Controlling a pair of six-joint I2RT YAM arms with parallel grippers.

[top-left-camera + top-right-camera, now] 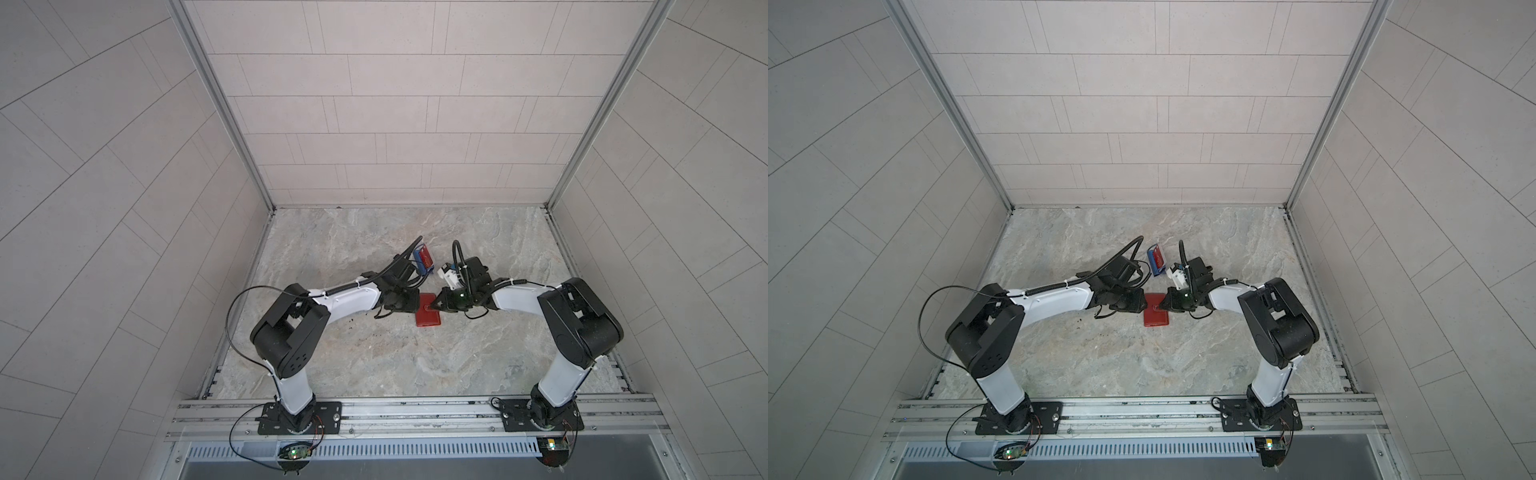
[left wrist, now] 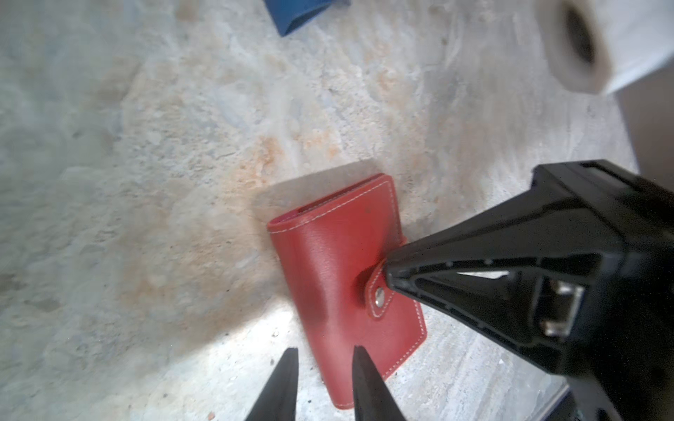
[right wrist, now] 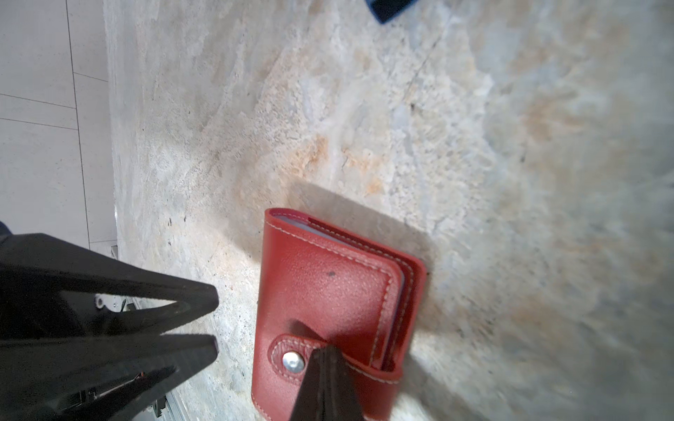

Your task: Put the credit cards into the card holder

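The card holder (image 1: 428, 322) (image 1: 1156, 321) is a red stitched wallet lying closed on the marble table, with its snap tab fastened. My right gripper (image 3: 328, 353) (image 2: 388, 271) is shut, its tips pinched on the tab strap beside the metal snap (image 3: 293, 362). My left gripper (image 2: 324, 359) (image 3: 215, 319) is open at the wallet's opposite edge. One of its fingers (image 2: 361, 368) hangs over the red cover and the other is over bare table. A red credit card (image 1: 549, 258) (image 1: 1157, 257) stands in a small blue stand behind the wallet. Other cards are not visible.
The blue stand (image 2: 302, 14) (image 3: 388, 9) sits on the table a short way beyond the wallet, between the two wrists. Tiled walls enclose the table on three sides, and a metal rail (image 1: 415, 409) carrying both arm bases runs along the front.
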